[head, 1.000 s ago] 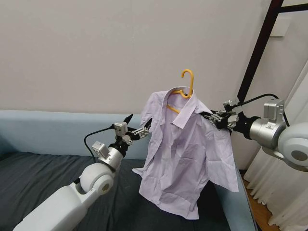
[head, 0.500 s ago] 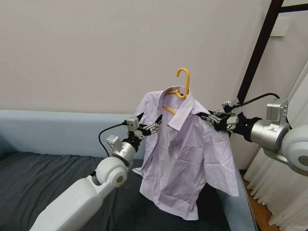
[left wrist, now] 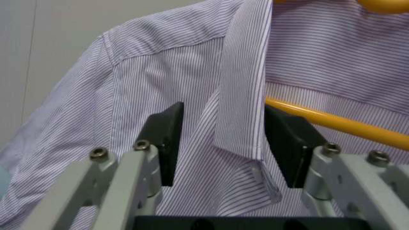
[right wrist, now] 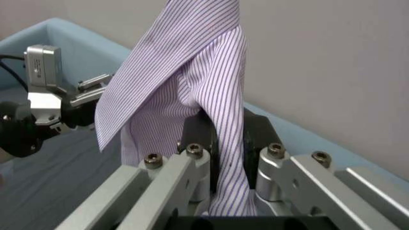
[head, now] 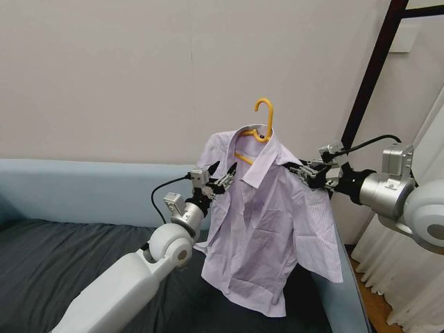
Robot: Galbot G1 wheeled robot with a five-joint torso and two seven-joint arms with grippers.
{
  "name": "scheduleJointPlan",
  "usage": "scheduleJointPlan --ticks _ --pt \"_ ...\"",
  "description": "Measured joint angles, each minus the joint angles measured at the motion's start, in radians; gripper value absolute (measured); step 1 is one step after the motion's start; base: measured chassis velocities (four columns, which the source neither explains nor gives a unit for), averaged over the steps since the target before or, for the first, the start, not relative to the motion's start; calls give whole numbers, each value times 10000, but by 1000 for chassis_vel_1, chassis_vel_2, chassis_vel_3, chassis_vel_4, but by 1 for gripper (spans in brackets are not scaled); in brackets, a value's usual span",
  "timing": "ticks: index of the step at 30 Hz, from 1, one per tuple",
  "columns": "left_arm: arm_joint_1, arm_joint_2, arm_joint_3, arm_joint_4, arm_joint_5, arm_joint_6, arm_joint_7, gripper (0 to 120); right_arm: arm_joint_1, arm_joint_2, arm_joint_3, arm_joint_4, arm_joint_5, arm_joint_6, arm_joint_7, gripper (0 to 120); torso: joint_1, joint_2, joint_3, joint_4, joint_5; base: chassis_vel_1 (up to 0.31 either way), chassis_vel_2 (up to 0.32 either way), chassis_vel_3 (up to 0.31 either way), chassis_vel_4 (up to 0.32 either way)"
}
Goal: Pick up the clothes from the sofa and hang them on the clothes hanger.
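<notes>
- One lilac striped cotton shirt (head: 267, 229) hangs on a yellow plastic hanger (head: 264, 114), between my left gripper (head: 220, 173) and right gripper (head: 305, 172).
- Left gripper, spread, straddles the collar edge (left wrist: 240, 96), probably to steady it.
- Right gripper pinches the shoulder fabric (right wrist: 223, 120), bearing the weight, I judge.

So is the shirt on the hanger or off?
On: the yellow hanger sits inside the shirt collar, hook above; right gripper pinches one shoulder.

free: above sofa (head: 62, 191) | blocked: shirt (head: 267, 222) centre, black post (head: 368, 83) right
</notes>
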State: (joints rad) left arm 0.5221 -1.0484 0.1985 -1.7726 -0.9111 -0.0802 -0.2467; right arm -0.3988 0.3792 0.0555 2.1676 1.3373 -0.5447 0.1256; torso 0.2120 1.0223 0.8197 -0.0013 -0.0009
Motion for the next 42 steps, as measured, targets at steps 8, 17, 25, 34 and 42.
scheduleJointPlan --ticks 8,17,25,34,42 --pt "-166 -16 106 44 -52 -2 1 13 -32 7 -31 -83 -35 -11 -16 8 0 0 0 0 0 0 0 0 0" --pt "-307 61 223 -91 -52 1 100 0 -36 84 -75 -165 -147 -15 -17 8 0 0 0 -1 0 0 0 0 0" --pt "-497 439 223 -670 -274 156 -78 0 -62 163 -106 -332 -388 -15 -14 8 -1 0 -1 0 1 0 0 0 0" --pt "-805 405 363 -1286 -824 682 -703 0 72 238 -184 -436 -437 6 -12 8 0 0 -1 0 1 0 0 0 0" --pt "-686 164 379 -1413 -1029 1110 -1104 0 2 241 -142 -403 -358 20 26 8 0 0 0 1 1 0 0 0 0"
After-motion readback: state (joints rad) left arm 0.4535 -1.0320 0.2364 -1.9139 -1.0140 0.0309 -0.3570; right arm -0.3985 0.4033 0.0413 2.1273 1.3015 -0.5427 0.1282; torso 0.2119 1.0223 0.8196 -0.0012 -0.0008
